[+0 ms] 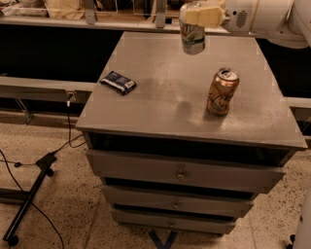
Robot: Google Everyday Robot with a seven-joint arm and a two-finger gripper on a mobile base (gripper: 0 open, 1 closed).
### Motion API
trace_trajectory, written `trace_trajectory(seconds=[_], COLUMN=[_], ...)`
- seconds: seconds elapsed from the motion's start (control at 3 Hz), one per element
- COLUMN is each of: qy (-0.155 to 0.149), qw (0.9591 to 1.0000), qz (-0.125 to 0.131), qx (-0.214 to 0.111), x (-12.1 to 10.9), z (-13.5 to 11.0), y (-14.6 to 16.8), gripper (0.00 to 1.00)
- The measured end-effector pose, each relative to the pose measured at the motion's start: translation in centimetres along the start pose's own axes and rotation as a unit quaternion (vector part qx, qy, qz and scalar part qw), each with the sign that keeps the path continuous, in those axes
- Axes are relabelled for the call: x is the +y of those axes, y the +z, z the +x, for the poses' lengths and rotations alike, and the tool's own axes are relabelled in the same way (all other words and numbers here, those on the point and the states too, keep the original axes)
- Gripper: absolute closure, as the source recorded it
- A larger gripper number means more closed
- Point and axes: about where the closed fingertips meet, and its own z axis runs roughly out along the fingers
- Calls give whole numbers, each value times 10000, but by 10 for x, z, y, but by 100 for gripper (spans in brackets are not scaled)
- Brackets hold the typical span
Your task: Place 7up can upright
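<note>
The 7up can (192,37), white-silver with green markings, hangs upright above the far middle of the grey cabinet top (160,97). My gripper (201,14) reaches in from the upper right on a white arm and is shut on the can's upper part with cream-coloured fingers (206,14). The can's top is hidden by the fingers. The can is held in the air above the surface, and a faint shadow lies on the top below it.
A gold-orange can (222,91) stands upright on the right of the cabinet top. A dark blue snack packet (118,82) lies at the left. Drawers (180,171) face front. A black stand and cables (34,189) lie on the floor left.
</note>
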Motion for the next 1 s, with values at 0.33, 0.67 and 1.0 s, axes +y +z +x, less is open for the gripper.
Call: trace_trajectory(seconds=[0.33,0.67,1.0], qy=[400,676,780], qw=[9989,9974,9967], qz=[223,232,202], qx=[-115,-129,-131], x=[-14,-22,-28], z=[28,53,69], y=[-1,2,3], gripper=[100,100,100])
